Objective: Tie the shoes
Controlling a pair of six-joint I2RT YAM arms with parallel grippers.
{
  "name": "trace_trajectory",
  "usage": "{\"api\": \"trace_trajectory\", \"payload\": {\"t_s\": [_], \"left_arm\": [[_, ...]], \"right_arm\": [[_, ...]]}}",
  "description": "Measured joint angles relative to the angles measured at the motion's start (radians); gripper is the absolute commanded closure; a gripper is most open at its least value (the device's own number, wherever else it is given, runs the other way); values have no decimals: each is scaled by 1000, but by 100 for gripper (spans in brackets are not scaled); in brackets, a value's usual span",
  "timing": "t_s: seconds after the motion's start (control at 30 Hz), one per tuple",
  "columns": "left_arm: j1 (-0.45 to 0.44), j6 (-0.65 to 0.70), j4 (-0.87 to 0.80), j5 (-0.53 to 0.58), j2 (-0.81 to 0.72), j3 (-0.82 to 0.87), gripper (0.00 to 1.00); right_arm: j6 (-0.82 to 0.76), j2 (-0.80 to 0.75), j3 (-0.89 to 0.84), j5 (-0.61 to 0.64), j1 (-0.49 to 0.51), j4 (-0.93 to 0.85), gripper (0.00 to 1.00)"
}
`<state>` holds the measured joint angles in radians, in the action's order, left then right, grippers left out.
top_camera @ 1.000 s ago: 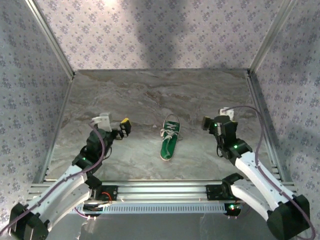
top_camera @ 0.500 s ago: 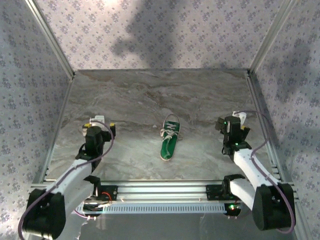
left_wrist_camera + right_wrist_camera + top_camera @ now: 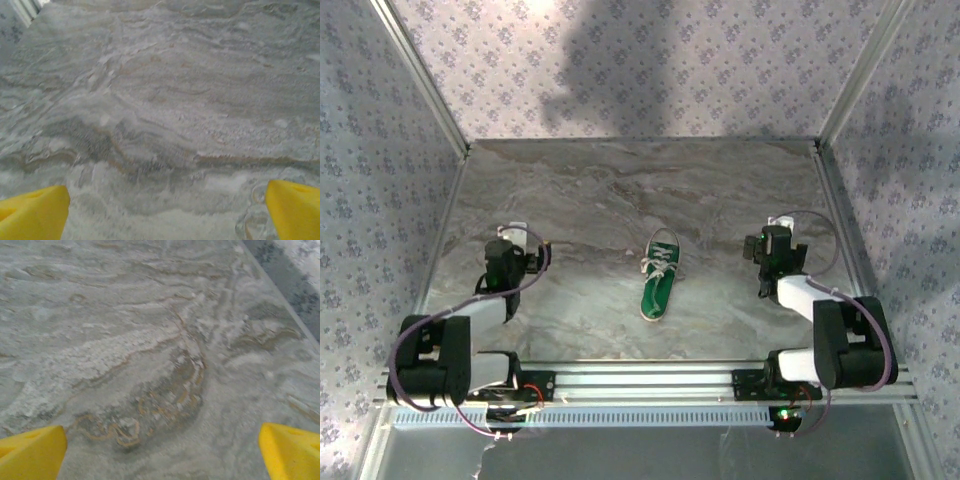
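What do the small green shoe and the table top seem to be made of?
Small green shoe: probably matte canvas, dull with no shine, though too small to be sure. Grey veined table top: marble or marble-print laminate, judging by swirling brown veins.

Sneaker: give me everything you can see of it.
The green sneaker is small and canvas-looking, with a white sole edge and white laces bunched across its far half; whether they're knotted is unclear. It rests sole-down near the middle of the marble-patterned table, lengthwise front to back. Only the table touches it.
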<state>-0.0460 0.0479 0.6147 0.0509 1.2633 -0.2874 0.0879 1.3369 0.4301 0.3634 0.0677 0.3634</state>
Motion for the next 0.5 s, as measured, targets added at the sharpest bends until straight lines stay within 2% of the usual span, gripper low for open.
{"api": "trace_trajectory", "payload": {"t_s": [0.3, 0.5], "left_arm": [[68, 0, 212, -153, 251, -38, 0], [78, -10, 224, -174, 259, -55, 0]], "right_arm": [[-105, 19, -67, -216, -52, 303, 0], [-138, 61, -176, -238, -36, 495, 0]]}}
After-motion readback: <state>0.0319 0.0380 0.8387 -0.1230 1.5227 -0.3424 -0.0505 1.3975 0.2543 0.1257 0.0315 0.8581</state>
